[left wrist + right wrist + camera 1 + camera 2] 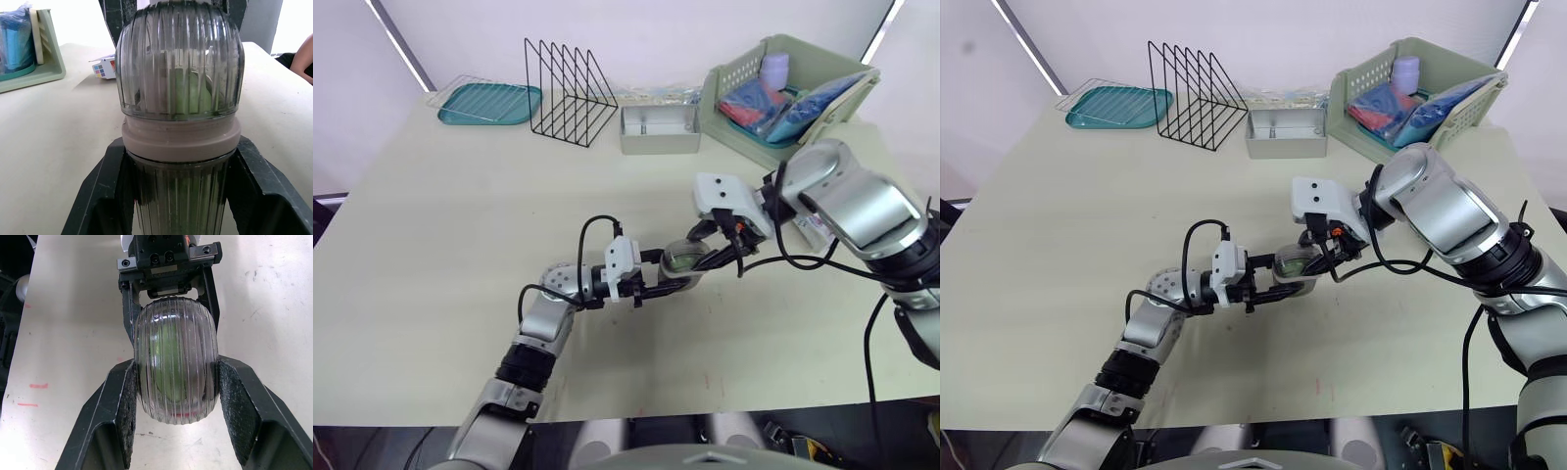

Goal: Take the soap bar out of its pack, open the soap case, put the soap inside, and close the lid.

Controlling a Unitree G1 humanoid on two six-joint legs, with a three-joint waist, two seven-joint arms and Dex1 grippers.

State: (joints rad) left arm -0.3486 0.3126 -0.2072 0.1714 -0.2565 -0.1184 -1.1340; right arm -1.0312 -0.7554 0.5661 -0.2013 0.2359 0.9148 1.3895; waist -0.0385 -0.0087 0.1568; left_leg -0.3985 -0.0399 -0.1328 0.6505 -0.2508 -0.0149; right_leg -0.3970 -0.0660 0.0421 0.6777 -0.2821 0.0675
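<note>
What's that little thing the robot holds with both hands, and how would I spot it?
On the pale table, look near the middle, where the left end effector and right end effector meet. Both clamp the soap case: a clear ribbed capsule with a beige band, green soap showing inside, unlike the opaque basket behind.

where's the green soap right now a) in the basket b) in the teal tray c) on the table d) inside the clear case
d, the soap shows green through the ribbed case, gripped between the left claw and right claw.
</note>
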